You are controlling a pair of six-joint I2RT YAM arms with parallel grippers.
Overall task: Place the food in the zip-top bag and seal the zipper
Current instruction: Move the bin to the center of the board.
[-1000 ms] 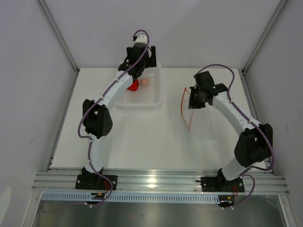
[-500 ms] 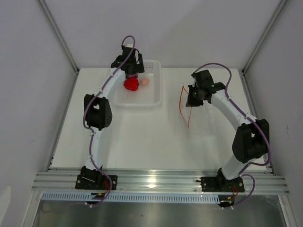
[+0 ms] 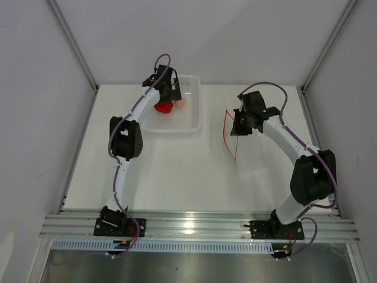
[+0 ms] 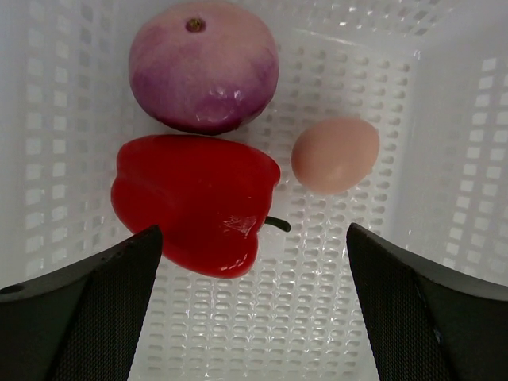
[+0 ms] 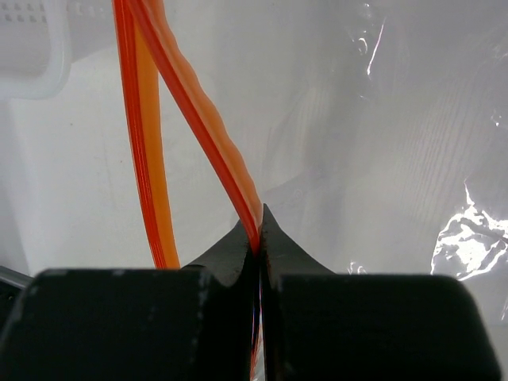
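Observation:
The red pepper, the purple-pink piece and the peach egg lie in the white perforated tray. My left gripper is open over the tray, fingers either side of the pepper's near end, not touching it. In the top view the pepper and egg show beside the left gripper. My right gripper is shut on one orange-red zipper strip of the clear bag; the other strip hangs apart, so the mouth is open. The bag is held above the table.
The white tray stands at the back, left of centre. Grey side walls and metal frame posts close in the table on both sides. An aluminium rail with both arm bases runs along the near edge.
My left gripper has moved down over the tray and closer above the pepper. My right gripper has shifted slightly left with the bag's zipper strip still held.

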